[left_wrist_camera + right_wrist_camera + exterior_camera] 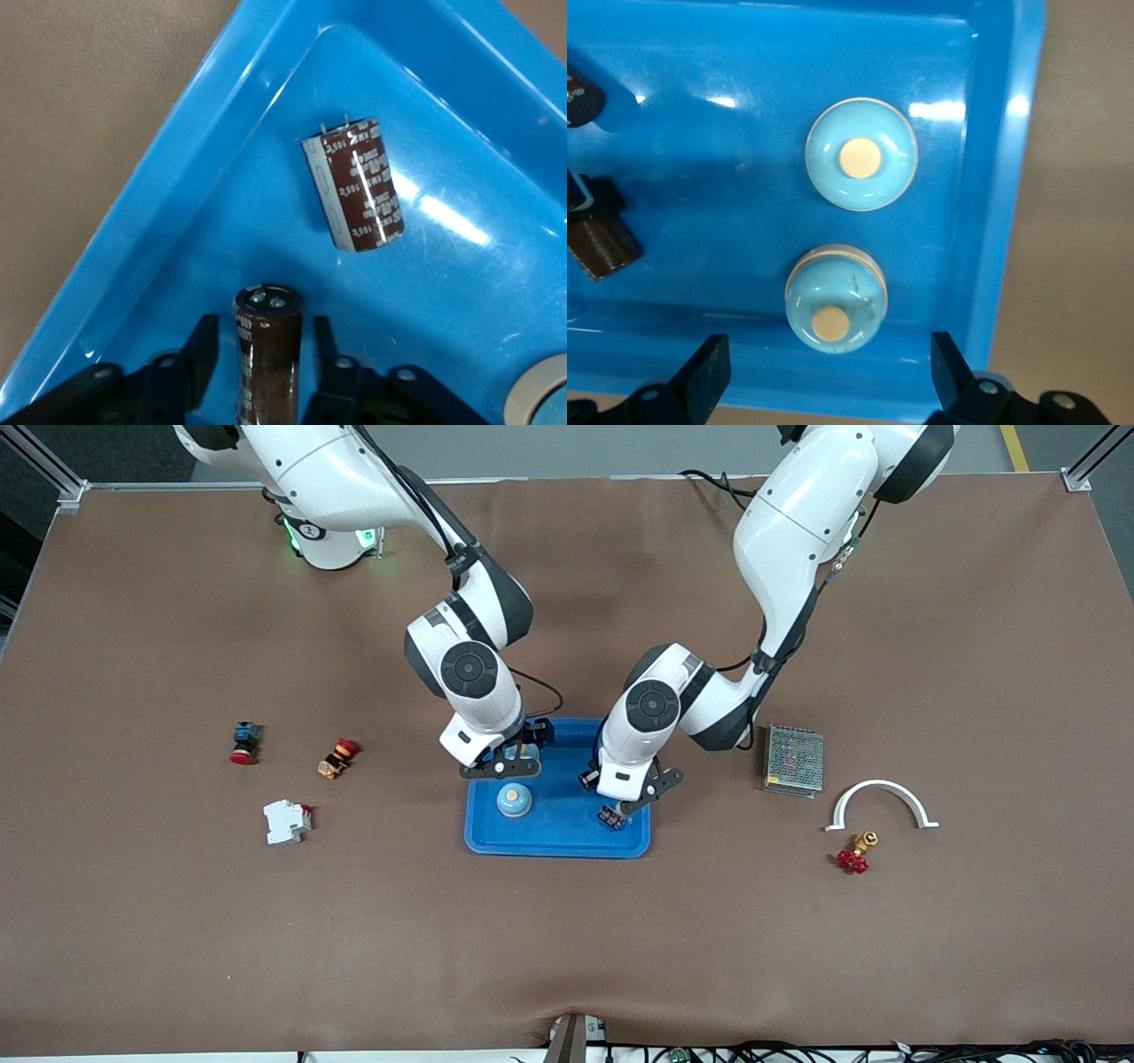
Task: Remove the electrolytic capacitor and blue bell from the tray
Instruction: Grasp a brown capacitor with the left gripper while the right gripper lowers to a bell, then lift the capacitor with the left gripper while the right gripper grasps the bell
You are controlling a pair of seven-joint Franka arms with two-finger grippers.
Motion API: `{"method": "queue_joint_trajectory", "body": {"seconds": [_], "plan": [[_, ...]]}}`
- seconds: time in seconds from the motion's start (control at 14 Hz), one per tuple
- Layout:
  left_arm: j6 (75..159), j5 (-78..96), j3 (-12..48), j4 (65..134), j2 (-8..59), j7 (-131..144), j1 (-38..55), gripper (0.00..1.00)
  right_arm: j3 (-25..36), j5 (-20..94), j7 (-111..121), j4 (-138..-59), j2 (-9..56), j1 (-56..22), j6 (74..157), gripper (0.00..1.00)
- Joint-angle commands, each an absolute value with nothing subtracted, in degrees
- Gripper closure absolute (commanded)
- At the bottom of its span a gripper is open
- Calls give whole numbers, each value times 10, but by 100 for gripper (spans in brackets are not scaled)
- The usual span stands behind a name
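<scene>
Judging by how things lay, the job was barely begun: nothing had left the tray [567,841], which sat mid-table nearer the front camera than the arms' bases. In the left wrist view, two dark brown capacitors were in it. One capacitor [266,350] stood between the fingers [197,354] of the left gripper [616,808], which was down in the tray near the corner at the left arm's end; the fingers flanked it closely with narrow gaps showing, so whether they had truly pinched it I could not tell. The second capacitor [356,186] lay on its side on the tray floor, just apart from the first. Two pale blue bells sat at the right arm's end of the tray. One bell [862,153] rested flat and untouched; the other bell [835,297] sat beside the rim, and the right gripper [509,766] hung over it with its fingers [709,367] spread wide, touching nothing. So both removals were left to do, by my reading. The tray rested on a plain brown table [567,957] with a matte surface. Toward the right arm's end lay a red push button [244,742], a small red and yellow switch [337,757] and a white breaker [285,820]; toward the left arm's end lay a metal mesh box [793,760], a white curved bracket [881,803] and a red valve [854,856]. Cables ran along the table's front edge.
</scene>
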State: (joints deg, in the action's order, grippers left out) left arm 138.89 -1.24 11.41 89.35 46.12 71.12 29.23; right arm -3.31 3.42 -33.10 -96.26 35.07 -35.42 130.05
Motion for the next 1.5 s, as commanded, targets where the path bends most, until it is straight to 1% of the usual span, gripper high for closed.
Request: {"method": "queue_joint_trajectory", "body": {"seconds": [0.0,0.21,0.64,0.79,1.07,1.21,1.43], "plan": [[1387,-28,109,883,457,721,298,100,-28,40,-329,-953,367,-364,1310,0],[1356,-29,107,884,426,720,289,100,-28,40,-329,-953,373,-365,1310,0],[1226,-39,110,907,318,680,239,100,-28,38,-329,-953,388,-364,1322,0],[1208,-39,111,943,282,642,206,100,-28,38,-329,-954,395,-364,1335,0],[1201,-39,111,1054,194,525,133,100,-27,36,-328,-954,409,-369,1346,0],[1181,-39,110,1079,172,484,102,100,-27,35,-328,-953,415,-373,1346,0],[1140,-51,109,1088,163,434,52,100,-28,35,-328,-954,418,-374,1353,0]]}}
